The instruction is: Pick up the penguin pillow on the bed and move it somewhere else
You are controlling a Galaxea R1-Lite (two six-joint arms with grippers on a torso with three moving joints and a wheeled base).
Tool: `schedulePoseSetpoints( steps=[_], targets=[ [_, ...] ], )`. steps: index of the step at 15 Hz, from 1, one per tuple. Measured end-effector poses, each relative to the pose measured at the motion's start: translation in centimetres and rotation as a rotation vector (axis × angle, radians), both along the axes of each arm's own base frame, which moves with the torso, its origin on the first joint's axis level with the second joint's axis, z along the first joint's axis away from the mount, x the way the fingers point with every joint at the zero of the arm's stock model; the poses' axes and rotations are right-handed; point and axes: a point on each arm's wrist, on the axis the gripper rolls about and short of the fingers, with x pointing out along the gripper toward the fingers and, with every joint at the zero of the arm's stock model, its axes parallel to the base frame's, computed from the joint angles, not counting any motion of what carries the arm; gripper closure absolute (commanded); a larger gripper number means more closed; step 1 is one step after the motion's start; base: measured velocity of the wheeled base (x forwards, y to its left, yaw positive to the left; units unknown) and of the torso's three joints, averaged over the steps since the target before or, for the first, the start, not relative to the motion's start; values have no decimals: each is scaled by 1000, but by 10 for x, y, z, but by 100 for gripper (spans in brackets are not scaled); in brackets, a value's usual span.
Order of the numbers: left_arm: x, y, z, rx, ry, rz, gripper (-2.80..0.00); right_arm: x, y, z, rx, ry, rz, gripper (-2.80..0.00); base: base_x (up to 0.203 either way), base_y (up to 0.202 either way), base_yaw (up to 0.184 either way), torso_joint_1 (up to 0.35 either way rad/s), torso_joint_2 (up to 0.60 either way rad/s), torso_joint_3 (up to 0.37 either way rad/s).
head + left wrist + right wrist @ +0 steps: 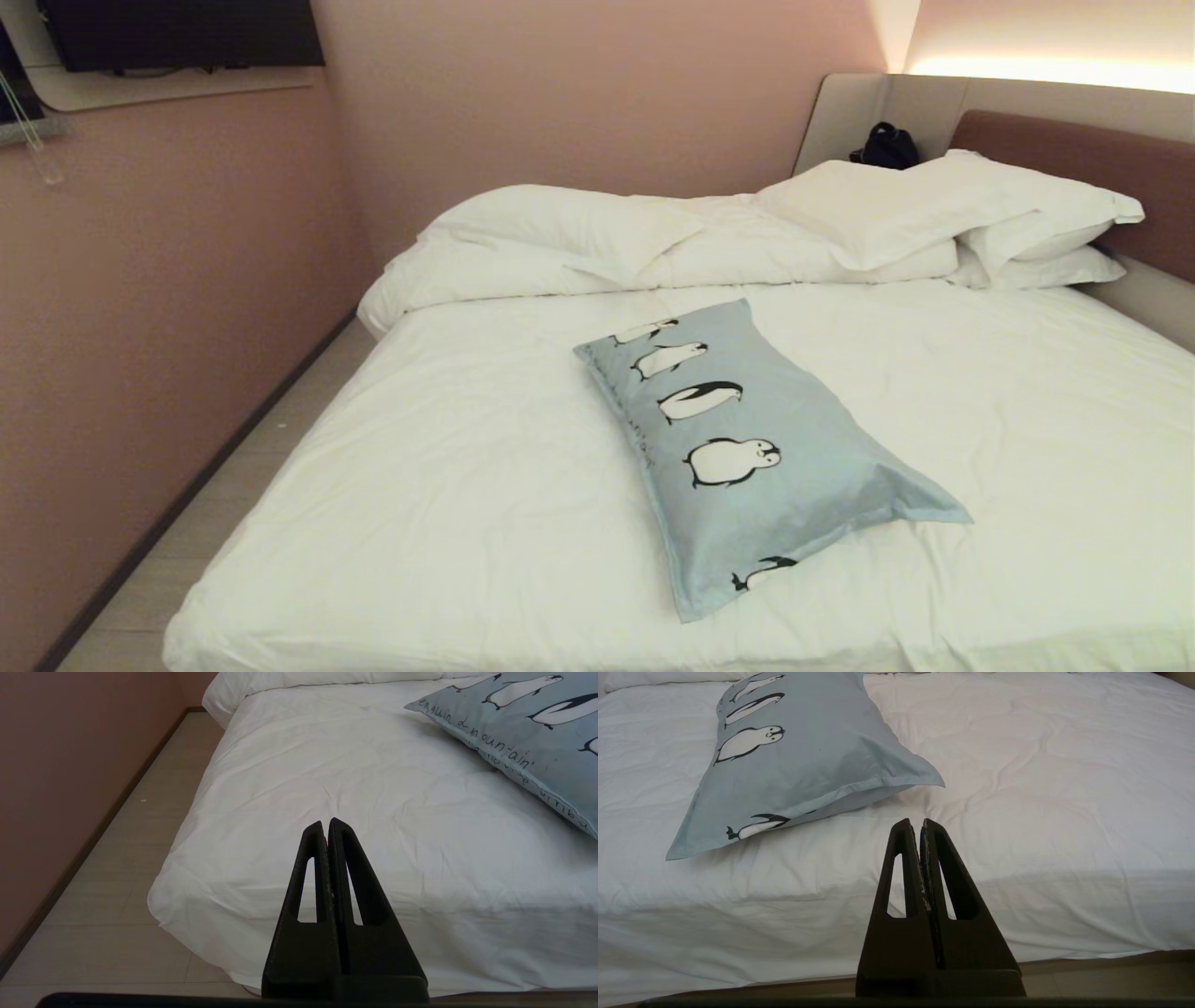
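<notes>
The penguin pillow, pale blue-grey with black-and-white penguins, lies flat and slanted in the middle of the bed, reaching toward its near edge. Neither arm shows in the head view. In the left wrist view my left gripper is shut and empty, held off the bed's near left corner, with the pillow ahead and to its right. Seen from the right wrist, my right gripper is shut and empty too, just short of the near edge, the pillow ahead and to its left.
A bunched white duvet and plain white pillows lie at the bed's far end by the brown headboard. A black bag sits on the ledge behind. A pink wall and a strip of floor run along the bed's left side.
</notes>
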Motion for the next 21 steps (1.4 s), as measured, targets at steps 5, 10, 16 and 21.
schedulePoseSetpoints(
  steps=[5,10,16,21],
  targets=[
    [0,0,0,0,0,1,0,0,0,0,0,-7,1,0,0,0,0,0,0,0],
    [0,0,0,0,0,0,0,0,0,0,0,-6,1,0,0,0,0,0,0,0],
    [0,0,0,0,0,0,0,0,0,0,0,-7,1,0,0,0,0,0,0,0],
    [0,0,0,0,0,0,0,0,0,0,0,-7,1,0,0,0,0,0,0,0]
  ],
)
